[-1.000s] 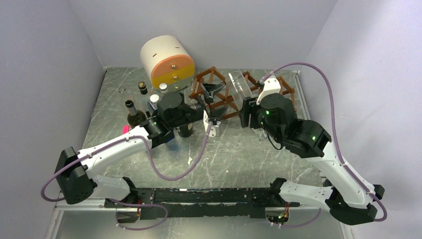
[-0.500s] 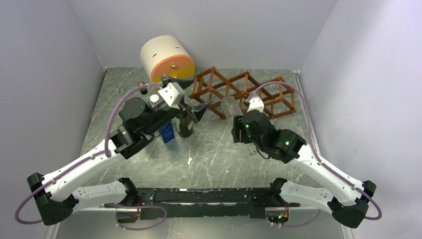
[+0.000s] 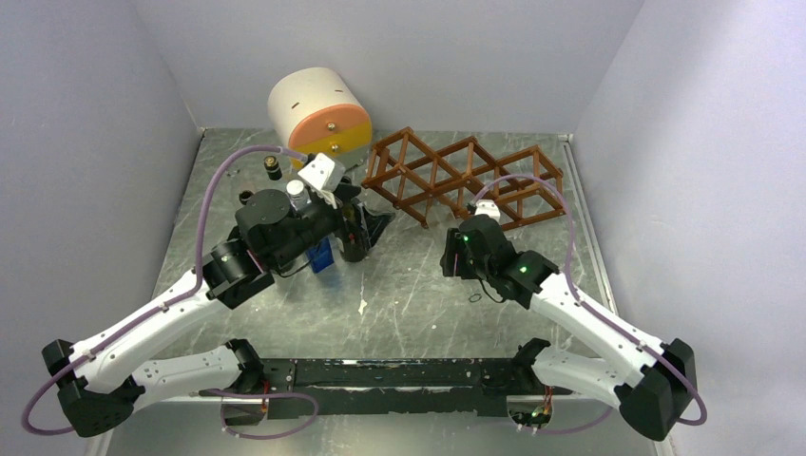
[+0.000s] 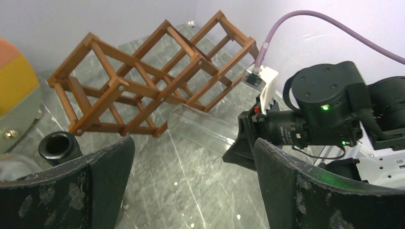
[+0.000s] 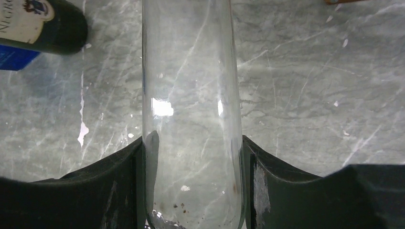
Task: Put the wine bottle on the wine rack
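Grey, white-veined marble surface (image 3: 409, 294) runs out to plain lavender walls. At its back stands the wine rack (image 3: 456, 180), thin reddish-brown wooden slats screwed into a row of diamond-shaped cells. Left of it sits a round cream-and-orange drawer unit (image 3: 318, 114).

My right claw (image 5: 193, 143) pinches the wine bottle (image 5: 191, 71), a smooth, clear glass cylinder with the marble showing through it, one black finger pressed against each side. My left claw (image 4: 193, 148) is spread wide with nothing between its scuffed black fingers. It hangs beside a dark, labelled bottle (image 3: 354, 242) and a small blue box (image 3: 320, 255).

A second ago I had the wine bottle lifted against the rack's middle cells. Now it has come down in front of the rack, and my left arm has moved left at about the same height.

From the left wrist, the wine bottle (image 4: 200, 126) is tilted, its free end higher. Its long axis runs from my right claw to the rack's near foot, and its rounded free end is just beside that foot. Whether they touch, I cannot tell.
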